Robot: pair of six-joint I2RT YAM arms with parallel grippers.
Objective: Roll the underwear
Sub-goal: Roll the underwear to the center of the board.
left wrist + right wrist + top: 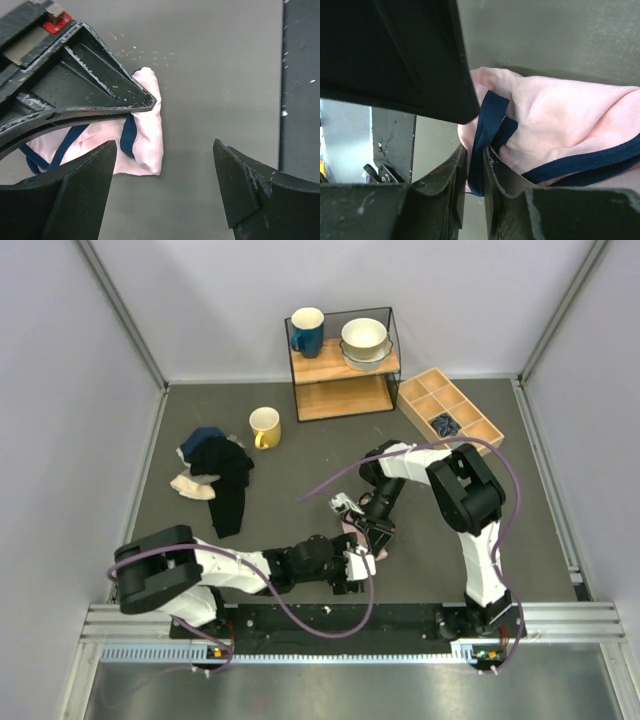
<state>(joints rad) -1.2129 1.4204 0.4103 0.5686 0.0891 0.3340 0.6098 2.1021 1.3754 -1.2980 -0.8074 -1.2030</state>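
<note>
Here the right gripper (475,156) pinches navy edging (492,107) on soft pink underwear (560,120) while the left gripper (165,150) gapes.

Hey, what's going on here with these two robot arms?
The two arms are working on the pink underwear, which lies bunched on the dark table. The right gripper is pinched shut on the garment's navy edging. The left gripper hangs open just beside the fabric, holding nothing. The underwear looks gathered or partly folded, not yet a tidy roll. A pile of black garments lies apart, off to the left.
</note>
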